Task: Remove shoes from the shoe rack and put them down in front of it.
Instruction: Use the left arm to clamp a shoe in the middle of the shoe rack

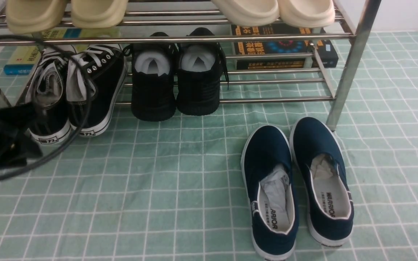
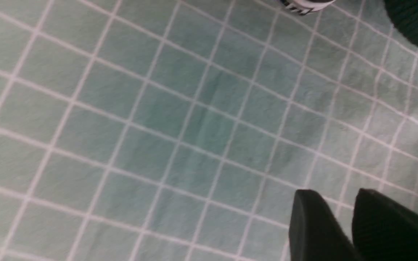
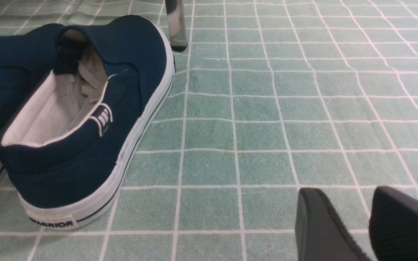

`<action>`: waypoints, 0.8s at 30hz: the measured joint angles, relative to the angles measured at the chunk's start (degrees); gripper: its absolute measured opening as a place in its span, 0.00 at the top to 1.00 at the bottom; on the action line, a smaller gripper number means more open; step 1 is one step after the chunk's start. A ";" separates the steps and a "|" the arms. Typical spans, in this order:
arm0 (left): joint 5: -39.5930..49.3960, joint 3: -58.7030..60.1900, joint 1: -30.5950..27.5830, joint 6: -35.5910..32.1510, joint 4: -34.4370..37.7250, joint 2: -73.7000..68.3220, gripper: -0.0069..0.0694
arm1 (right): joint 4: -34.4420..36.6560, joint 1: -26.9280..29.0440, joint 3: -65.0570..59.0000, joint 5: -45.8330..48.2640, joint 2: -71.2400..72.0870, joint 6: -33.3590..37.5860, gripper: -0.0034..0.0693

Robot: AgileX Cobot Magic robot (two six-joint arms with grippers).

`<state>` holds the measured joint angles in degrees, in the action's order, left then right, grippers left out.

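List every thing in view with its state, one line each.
black canvas sneakers: on the lower shelf of the shoe rack, heels past its front bar
all-black knit sneakers: on that lower shelf, side by side
navy slip-ons: off the rack, on the cloth before it
slippers: on the upper shelf
left claw: open, empty
right claw: open, empty
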<state>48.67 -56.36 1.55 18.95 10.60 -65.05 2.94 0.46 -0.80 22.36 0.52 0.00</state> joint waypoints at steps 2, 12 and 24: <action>-2.10 -3.12 1.57 -3.83 5.57 -4.39 0.48 | 0.00 0.00 0.00 0.00 0.00 0.00 0.63; -24.95 -5.47 9.98 -6.55 20.18 -16.44 0.18 | 0.00 0.00 0.00 0.00 0.00 0.00 0.63; -41.26 -6.90 10.26 -7.11 30.96 -27.76 0.17 | 0.00 0.00 0.00 0.00 0.00 0.00 0.63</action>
<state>7.41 -63.25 11.81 11.84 41.56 -92.81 2.94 0.46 -0.80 22.36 0.52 0.00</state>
